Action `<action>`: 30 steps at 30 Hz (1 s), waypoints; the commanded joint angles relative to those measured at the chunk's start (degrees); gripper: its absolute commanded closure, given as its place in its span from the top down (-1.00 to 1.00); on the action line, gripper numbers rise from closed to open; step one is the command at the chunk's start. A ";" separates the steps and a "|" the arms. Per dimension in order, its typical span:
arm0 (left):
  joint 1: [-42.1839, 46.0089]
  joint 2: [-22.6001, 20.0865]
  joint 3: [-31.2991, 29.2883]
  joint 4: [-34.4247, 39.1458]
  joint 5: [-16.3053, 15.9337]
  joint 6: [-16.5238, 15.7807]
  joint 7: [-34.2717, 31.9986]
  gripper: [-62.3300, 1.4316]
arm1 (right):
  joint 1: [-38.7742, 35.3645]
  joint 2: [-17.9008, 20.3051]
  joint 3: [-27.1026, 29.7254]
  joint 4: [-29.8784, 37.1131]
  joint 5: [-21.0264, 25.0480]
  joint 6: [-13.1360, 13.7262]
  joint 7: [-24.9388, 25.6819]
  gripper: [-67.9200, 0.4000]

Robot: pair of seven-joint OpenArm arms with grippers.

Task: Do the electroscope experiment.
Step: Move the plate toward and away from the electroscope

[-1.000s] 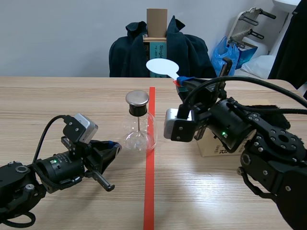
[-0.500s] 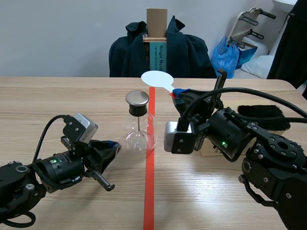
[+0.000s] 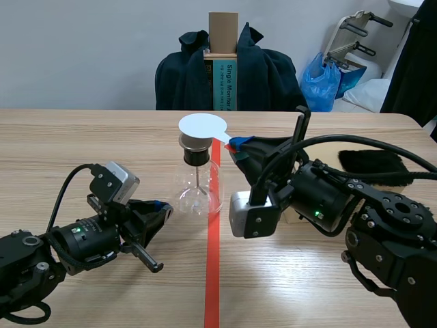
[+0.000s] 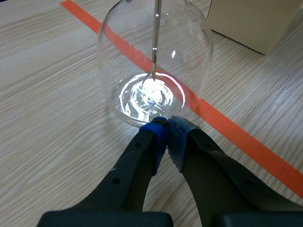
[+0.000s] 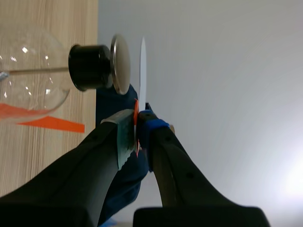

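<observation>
Right gripper (image 3: 235, 143) held the white disc (image 3: 202, 126) at the flask's metal cap (image 5: 120, 64); left gripper (image 4: 164, 124) rested closed at the flask (image 4: 154, 61).
Your right gripper's fingers were clamped on the disc's orange handle, with the disc standing out ahead of the fingertips, face-on to the cap and just above it. The right wrist view showed a thin gap between disc and cap. Your left gripper's fingers were pressed together with nothing between them. Their blue pads (image 4: 156, 132) lay low on the table, directly in front of the flask's glass base; you could not tell whether they touched it. The flask stood upright, its thin rod hanging inside, just beside the tape line (image 3: 213, 273). A box (image 4: 255, 21) stood beyond the flask from your left gripper. A black cloth (image 3: 372, 162) lay behind your right arm.
</observation>
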 commanded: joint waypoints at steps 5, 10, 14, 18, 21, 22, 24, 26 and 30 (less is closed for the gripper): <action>-0.46 0.00 -0.68 1.29 -0.39 -0.13 -1.03 -0.86 | 0.66 0.46 0.44 0.42 0.22 -0.70 2.03 -0.96; -0.46 0.00 -0.68 1.29 -0.39 -0.13 -1.03 -0.86 | 0.66 0.46 0.44 0.42 0.22 -0.70 2.43 -0.96; -0.46 0.00 -0.68 1.29 -0.39 -0.13 -1.01 -0.86 | 0.66 0.46 0.44 0.42 0.22 -0.70 2.58 -0.96; -0.46 0.00 -0.68 1.29 -0.39 -0.13 -1.01 -0.86 | 0.68 0.46 0.44 0.42 0.22 -0.70 0.92 -0.96; -0.46 0.00 -0.68 1.29 -0.39 -0.15 -1.03 -0.86 | 0.68 0.46 0.44 0.42 0.22 -0.70 -1.75 -0.96; -0.46 0.00 -0.68 1.29 -0.39 -0.15 -1.03 -0.86 | 0.68 0.46 0.44 0.42 0.22 -0.70 -2.84 -0.96; -0.46 0.02 -0.68 1.29 -0.42 -0.15 -1.05 -0.86 | 0.68 0.46 0.44 0.42 0.24 -0.70 -5.25 -0.96; -0.46 0.02 -0.68 1.29 -0.42 -0.15 -1.05 -0.86 | 0.68 0.46 0.44 0.42 0.24 -0.92 -7.93 -0.96; -0.46 0.02 -0.68 1.29 -0.42 -0.15 -1.03 -0.86 | 0.68 0.46 0.44 0.42 0.24 -0.92 -13.62 -0.96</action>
